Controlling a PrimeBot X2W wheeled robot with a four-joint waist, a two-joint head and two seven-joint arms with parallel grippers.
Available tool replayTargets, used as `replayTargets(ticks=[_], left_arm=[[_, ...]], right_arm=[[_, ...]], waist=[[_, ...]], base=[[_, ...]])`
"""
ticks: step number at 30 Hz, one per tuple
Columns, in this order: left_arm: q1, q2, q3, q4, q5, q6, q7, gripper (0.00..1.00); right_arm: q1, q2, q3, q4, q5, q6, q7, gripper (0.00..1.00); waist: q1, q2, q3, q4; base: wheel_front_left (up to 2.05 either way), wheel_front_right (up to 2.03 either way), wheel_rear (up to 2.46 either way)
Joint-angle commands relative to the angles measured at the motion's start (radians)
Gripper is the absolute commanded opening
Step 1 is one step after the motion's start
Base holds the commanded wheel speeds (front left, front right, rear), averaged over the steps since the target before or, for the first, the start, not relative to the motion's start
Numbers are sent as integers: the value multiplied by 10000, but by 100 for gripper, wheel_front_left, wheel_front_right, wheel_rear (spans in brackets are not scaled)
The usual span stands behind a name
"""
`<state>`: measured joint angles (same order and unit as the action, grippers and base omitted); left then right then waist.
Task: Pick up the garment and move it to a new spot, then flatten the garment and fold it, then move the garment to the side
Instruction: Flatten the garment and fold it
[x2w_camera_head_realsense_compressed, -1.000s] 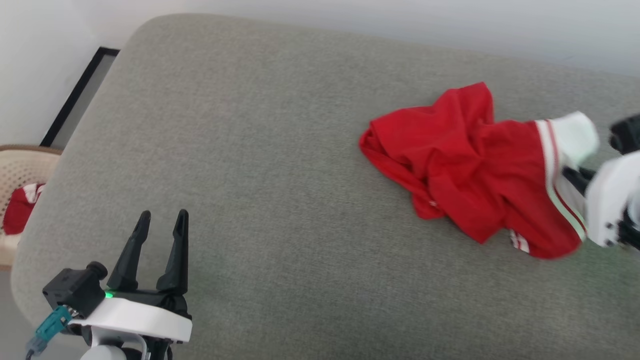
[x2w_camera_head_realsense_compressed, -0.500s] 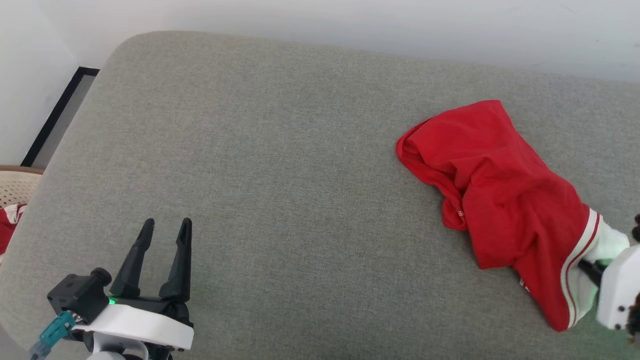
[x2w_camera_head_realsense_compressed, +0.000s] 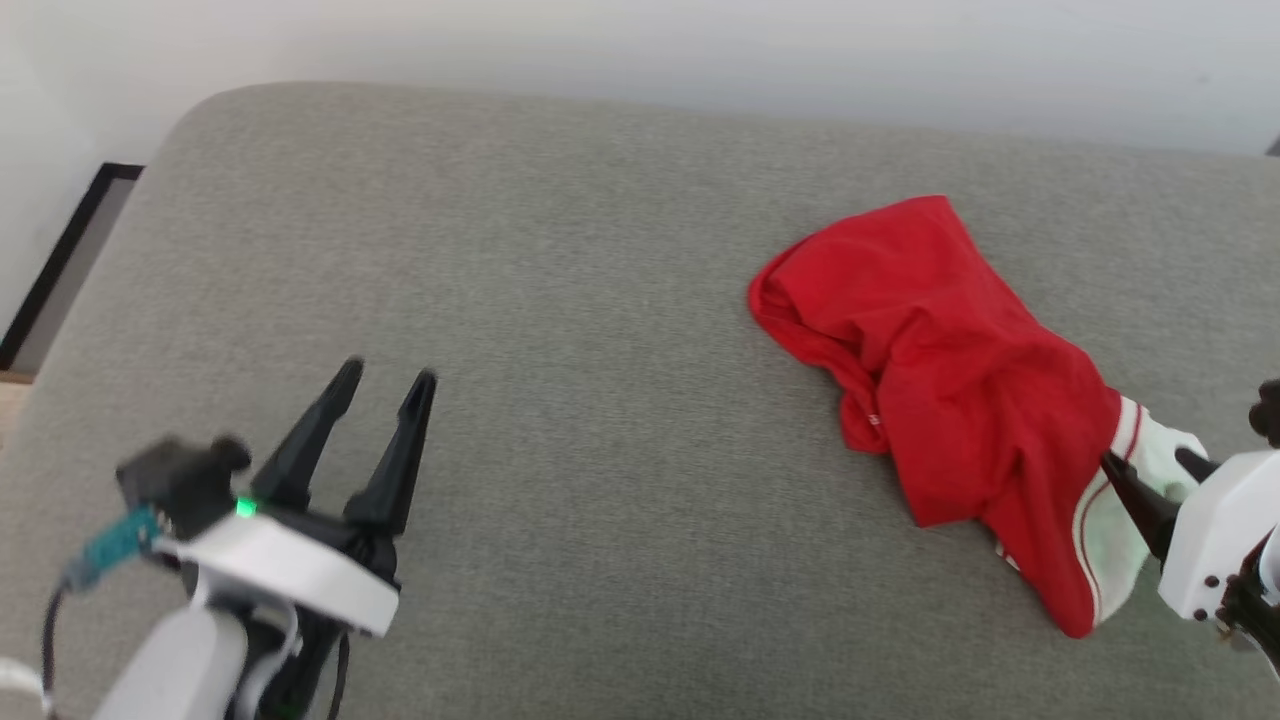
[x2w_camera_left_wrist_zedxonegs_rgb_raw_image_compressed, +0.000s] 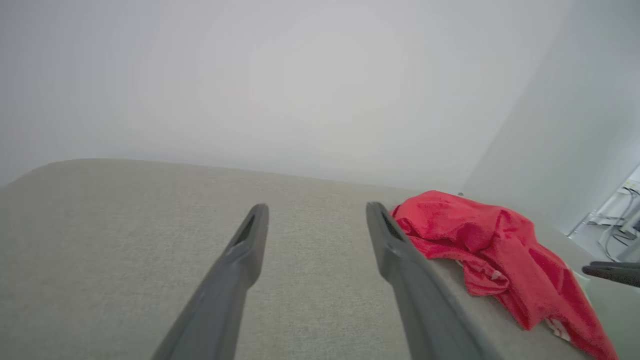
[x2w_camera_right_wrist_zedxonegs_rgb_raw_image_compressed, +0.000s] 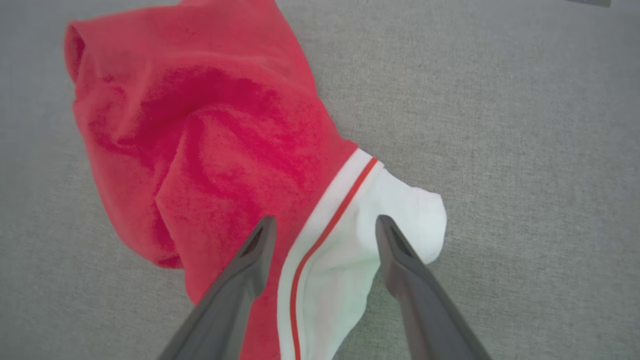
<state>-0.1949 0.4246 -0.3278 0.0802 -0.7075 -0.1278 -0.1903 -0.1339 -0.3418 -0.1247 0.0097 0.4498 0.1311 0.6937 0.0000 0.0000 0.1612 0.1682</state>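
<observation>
The garment (x2w_camera_head_realsense_compressed: 950, 390) is found crumpled in a heap on the grey cushion (x2w_camera_head_realsense_compressed: 600, 300), toward its right side, neither flattened nor folded. The red body is bunched toward the far end, and a white sleeve (x2w_camera_right_wrist_zedxonegs_rgb_raw_image_compressed: 415, 210) with red-striped trim lies at the near right end. The right gripper (x2w_camera_right_wrist_zedxonegs_rgb_raw_image_compressed: 325, 220) is observed with its fingers spread apart, one over the red cloth and one over the white sleeve, with nothing clamped between them. The left gripper (x2w_camera_head_realsense_compressed: 389, 372) is seen at the lower left, well apart from the garment. Its fingers are likewise spread above the cushion, and nothing is held.
</observation>
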Motion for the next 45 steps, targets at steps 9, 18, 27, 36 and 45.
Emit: replayTargets(ticks=[9,18,27,36,45], left_arm=[[-2603,978,-1321,-660,-1585,-36,2721,100],[-4819,1190,-2482,-93,-2439,-36,5267,100],[-5858,950,-3734,1223,-2874,-36,7261,100],[-5935,480,-4252,2417,-3433,175,8585,100],[-5814,-34,-4335,3170,-3800,364,8815,100]], right_arm=[[-78,1275,-298,-1471,-702,-7,-1634,100],[-250,2452,-154,-1845,-1878,-5,-4354,100],[-264,2901,205,-1327,-2280,-5,-6099,100],[-337,2920,503,-741,-1635,-5,-6720,100],[-512,2918,836,-233,-1286,-5,-7140,100]], waist=[[0,0,226,-1145],[0,0,560,-2536],[0,0,947,-3737],[0,0,1323,-4504],[0,0,1663,-4825]], base=[[0,0,0],[0,0,0],[0,0,0],[0,0,0],[0,0,0]])
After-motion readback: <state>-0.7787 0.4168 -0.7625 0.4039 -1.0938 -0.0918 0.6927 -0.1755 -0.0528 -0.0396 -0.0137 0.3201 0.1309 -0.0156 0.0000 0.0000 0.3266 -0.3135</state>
